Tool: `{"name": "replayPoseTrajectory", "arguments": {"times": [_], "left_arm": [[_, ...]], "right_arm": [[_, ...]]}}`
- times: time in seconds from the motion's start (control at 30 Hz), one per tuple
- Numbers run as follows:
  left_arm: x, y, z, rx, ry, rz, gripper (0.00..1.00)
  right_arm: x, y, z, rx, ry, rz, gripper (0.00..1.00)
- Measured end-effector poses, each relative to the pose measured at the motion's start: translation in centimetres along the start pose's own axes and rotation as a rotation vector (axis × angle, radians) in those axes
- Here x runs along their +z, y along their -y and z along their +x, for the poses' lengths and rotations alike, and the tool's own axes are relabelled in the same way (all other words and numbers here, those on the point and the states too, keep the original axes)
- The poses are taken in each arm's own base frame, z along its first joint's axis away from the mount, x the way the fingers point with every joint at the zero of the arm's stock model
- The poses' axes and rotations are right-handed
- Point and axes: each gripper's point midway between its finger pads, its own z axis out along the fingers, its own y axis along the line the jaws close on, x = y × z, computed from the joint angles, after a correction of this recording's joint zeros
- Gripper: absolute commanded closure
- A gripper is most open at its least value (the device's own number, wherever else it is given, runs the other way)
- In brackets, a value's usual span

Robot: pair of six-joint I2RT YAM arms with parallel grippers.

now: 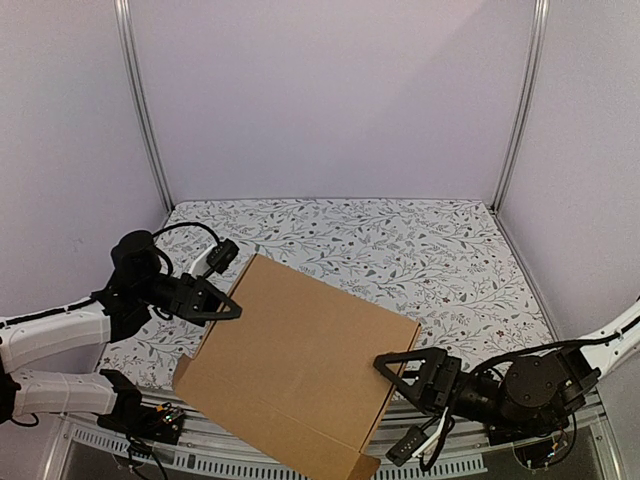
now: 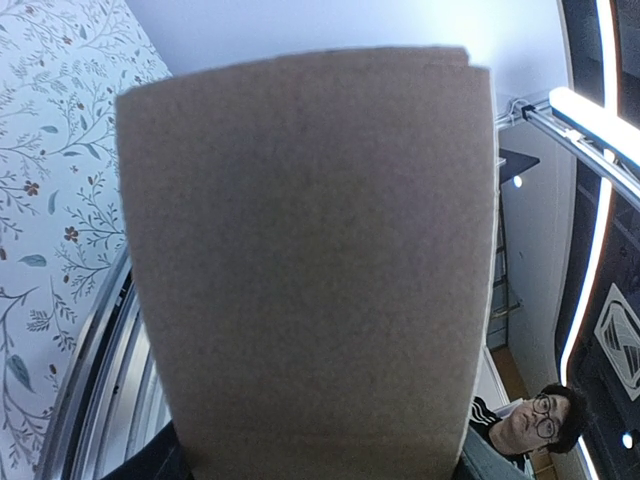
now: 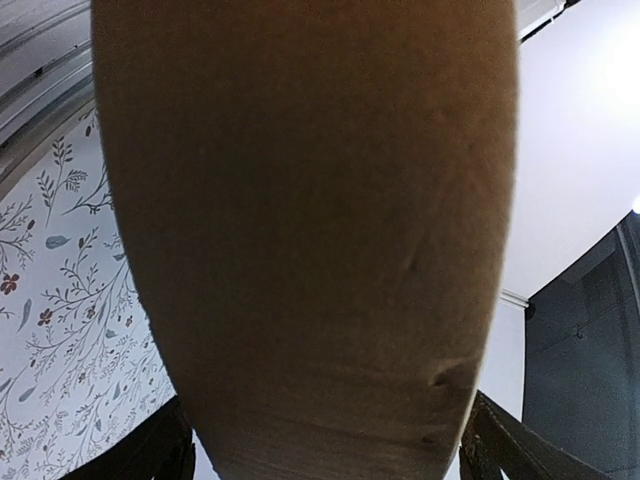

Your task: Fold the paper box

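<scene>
Brown cardboard paper box [image 1: 300, 350] has flaps still sticking out at its near end. Left gripper [image 1: 232, 308] half-spread, clamping box edge. Right gripper [image 1: 388, 365] wide astride opposite edge, grip unclear. Next, likely: press lid flat.

Paper box [image 1: 300, 360]: held up above the desk [image 1: 400, 240], toward its near side, set askew; near corner past the desk's front edge.
Left claw [image 1: 225, 305]: at the box's left edge, board between its fingers.
Right claw [image 1: 395, 370]: at the box's right edge, astride it.

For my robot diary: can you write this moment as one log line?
box: near-end flaps still out | left gripper: gripping box's left edge | right gripper: around right edge, grip unclear
</scene>
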Motion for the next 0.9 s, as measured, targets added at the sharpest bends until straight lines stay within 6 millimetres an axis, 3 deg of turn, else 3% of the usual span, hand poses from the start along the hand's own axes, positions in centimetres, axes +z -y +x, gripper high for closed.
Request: {"name": "replayPoseTrajectory", "arguments": {"times": [0.2, 0.37, 0.57, 0.9], "left_arm": [[0.04, -0.07, 0.04, -0.001, -0.002, 0.0, 0.59], [0.07, -0.18, 0.04, -0.001, -0.004, -0.001, 0.52], [0.07, -0.48, 0.14, -0.006, -0.007, -0.008, 0.31], [-0.04, -0.33, -0.37, 0.026, 0.015, -0.053, 0.01]], "right_arm": [[0.04, 0.34, -0.28, -0.014, 0.0, 0.014, 0.27], [0.0, 0.37, -0.2, -0.018, -0.008, 0.015, 0.33], [-0.12, 0.47, -0.23, -0.014, -0.017, 0.019, 0.49], [-0.09, 0.89, -0.01, 0.052, -0.041, 0.036, 0.55]]}}
